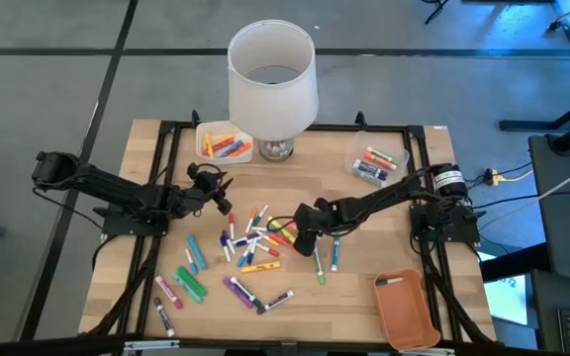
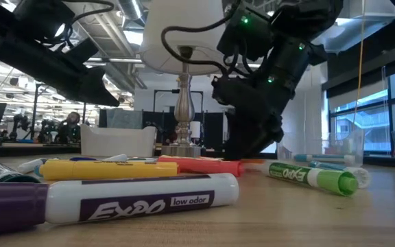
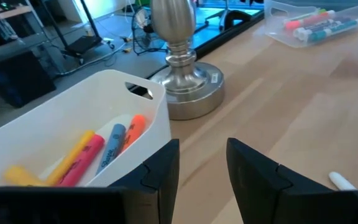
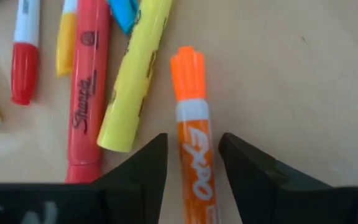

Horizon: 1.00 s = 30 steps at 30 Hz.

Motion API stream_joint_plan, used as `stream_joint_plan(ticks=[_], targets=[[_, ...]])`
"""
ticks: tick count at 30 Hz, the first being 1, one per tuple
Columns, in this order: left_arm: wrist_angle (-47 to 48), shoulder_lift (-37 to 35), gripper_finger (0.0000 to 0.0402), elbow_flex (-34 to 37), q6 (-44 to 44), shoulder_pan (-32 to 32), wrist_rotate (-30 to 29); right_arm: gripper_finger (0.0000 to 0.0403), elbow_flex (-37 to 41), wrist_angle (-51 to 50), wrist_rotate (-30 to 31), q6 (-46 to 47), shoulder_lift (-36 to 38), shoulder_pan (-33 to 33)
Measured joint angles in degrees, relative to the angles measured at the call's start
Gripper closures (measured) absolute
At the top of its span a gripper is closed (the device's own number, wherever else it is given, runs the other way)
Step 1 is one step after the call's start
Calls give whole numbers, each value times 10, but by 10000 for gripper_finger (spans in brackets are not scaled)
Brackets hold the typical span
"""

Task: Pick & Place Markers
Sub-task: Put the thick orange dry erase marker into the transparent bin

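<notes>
Reaching low over the pile of markers (image 1: pixel 255 247) in the middle of the table, my right gripper (image 4: pixel 192 165) has an orange marker (image 4: pixel 195 155) lying between its two fingers. The fingers stand on both sides of its orange barrel, but I cannot tell if they already press it. Just beside it lie a yellow highlighter (image 4: pixel 134 74) and a red marker (image 4: pixel 86 93), both round and smooth, with printed letters along the barrel.

My left gripper (image 3: pixel 202 168) hovers near the white bin (image 3: pixel 92 106) at the far side — its fingers are parted a little and hold nothing. The bin is of smooth plastic with a cut handle hole, and some orange, pink, yellow and blue markers lie in it. Next to it stands a lamp (image 1: pixel 272 79) with a shiny metal base and a white round shade.

A clear tray (image 1: pixel 376 163) with more markers sits at the far right, and an orange tray (image 1: pixel 406 309) at the near right corner. The table (image 1: pixel 364 227) is of light wood with a black frame; around it is grey floor — behind, an office room with windows.
</notes>
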<state>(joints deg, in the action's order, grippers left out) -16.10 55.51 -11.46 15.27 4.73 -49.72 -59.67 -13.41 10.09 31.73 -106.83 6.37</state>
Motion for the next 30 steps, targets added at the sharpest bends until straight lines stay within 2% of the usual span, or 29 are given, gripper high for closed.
stream_joint_plan(ticks=[3, 8, 13, 16, 21, 27, 30], targets=[[0, 0, 274, 0, 0, 0, 3, 264, -1, -42, 19, -24, 1, -5], [0, 0, 274, 0, 0, 0, 5, 341, -1, -88, 32, -48, 3, -16], [0, 0, 274, 0, 0, 0, 5, 340, -20, -139, 41, -82, 20, -18], [1, 0, 274, 0, 0, 0, 5, 340, -44, -224, 100, -87, 53, -19], [2, 0, 274, 0, 0, 0, 14, 340, -75, -413, 259, -52, 124, -20], [5, 0, 274, 0, 0, 0, 19, 340, -60, -551, 352, -5, 193, -60], [5, 0, 274, 0, 0, 0, 19, 340, -51, -592, 375, 14, 203, -81]])
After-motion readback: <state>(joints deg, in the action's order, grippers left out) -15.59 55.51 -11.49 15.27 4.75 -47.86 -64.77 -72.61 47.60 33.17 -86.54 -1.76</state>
